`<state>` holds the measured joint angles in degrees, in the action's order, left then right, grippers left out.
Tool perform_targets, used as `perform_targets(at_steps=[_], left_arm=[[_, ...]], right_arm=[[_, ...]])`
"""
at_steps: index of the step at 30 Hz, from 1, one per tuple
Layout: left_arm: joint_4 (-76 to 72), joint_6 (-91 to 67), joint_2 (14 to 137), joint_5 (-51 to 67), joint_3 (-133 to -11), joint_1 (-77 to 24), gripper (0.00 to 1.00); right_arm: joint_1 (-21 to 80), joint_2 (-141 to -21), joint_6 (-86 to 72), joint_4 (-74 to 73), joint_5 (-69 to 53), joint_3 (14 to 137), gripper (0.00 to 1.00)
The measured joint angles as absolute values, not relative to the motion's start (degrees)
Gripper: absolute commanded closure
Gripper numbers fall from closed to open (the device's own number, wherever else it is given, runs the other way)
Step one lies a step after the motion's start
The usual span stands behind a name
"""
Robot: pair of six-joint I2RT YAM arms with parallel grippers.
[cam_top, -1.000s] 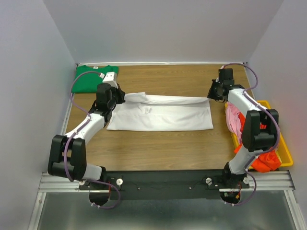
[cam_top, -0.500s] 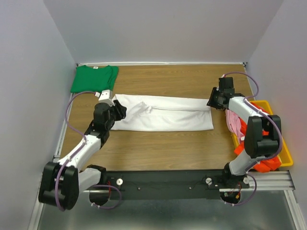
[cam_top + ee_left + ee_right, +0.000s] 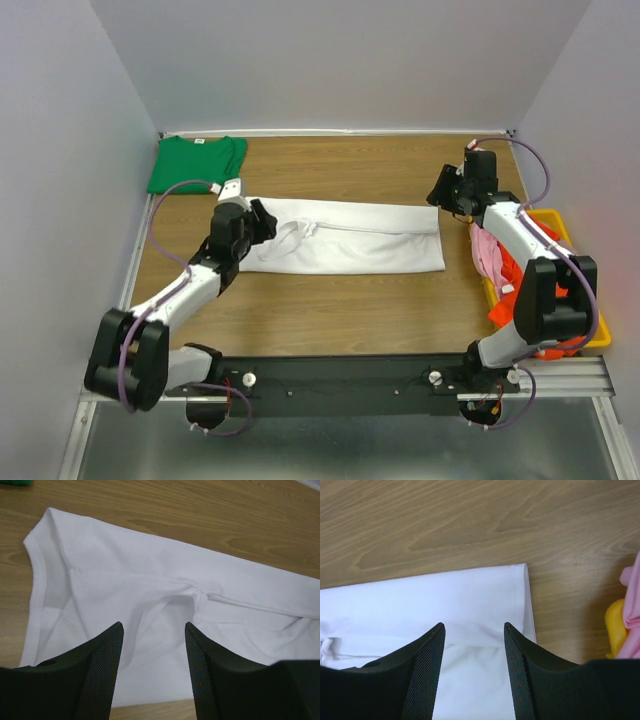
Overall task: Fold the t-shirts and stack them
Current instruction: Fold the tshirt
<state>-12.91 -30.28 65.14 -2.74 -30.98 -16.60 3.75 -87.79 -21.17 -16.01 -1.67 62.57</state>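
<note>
Both pincers have let go over the last second. They were shut on the far edge of the white t-shirt (image 3: 350, 238), whose upper flap was bunched towards the left. Now they stand parted and the shirt lies as one long flat band across the bench (image 3: 350, 310). The left arm has also drawn back a little, and it still sits at the band's left end.

The left pincer (image 3: 152, 627) is about half open and holds nothing. White cloth fills the gap between its fingers and spreads ahead of it. A rumpled fold lies just beyond the tips, and the hemmed end edge runs off to the left. The green t-shirt (image 3: 195, 165) lies folded further out and to this pincer's left, well apart from it.

The right pincer (image 3: 474, 626) is likewise about half open and empty. It is poised over the band's right end, with the shirt's far corner just ahead of its right finger and bare wood beyond. From these angles I cannot tell for sure whether either set of tips touches the cloth.

Off to the right pincer's right, the pink t-shirt (image 3: 487, 250) drapes over the edge of a yellow bin (image 3: 590, 320). The orange-red t-shirt (image 3: 545, 342) is heaped in the bin, nearer the arm's base.
</note>
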Motion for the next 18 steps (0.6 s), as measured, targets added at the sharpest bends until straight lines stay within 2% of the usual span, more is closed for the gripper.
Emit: perform_targets(at_steps=[11,18], left_arm=[[-21.2,-30.0,93.0,-3.4,-49.0,-20.5,0.39],[-23.0,-30.5,99.8,-3.0,-51.2,-23.1,0.39]], right_arm=[[4.2,-95.6,-21.1,-12.3,-8.7,63.0,0.42],[4.2,-97.6,-21.1,-11.6,-10.7,62.0,0.42]])
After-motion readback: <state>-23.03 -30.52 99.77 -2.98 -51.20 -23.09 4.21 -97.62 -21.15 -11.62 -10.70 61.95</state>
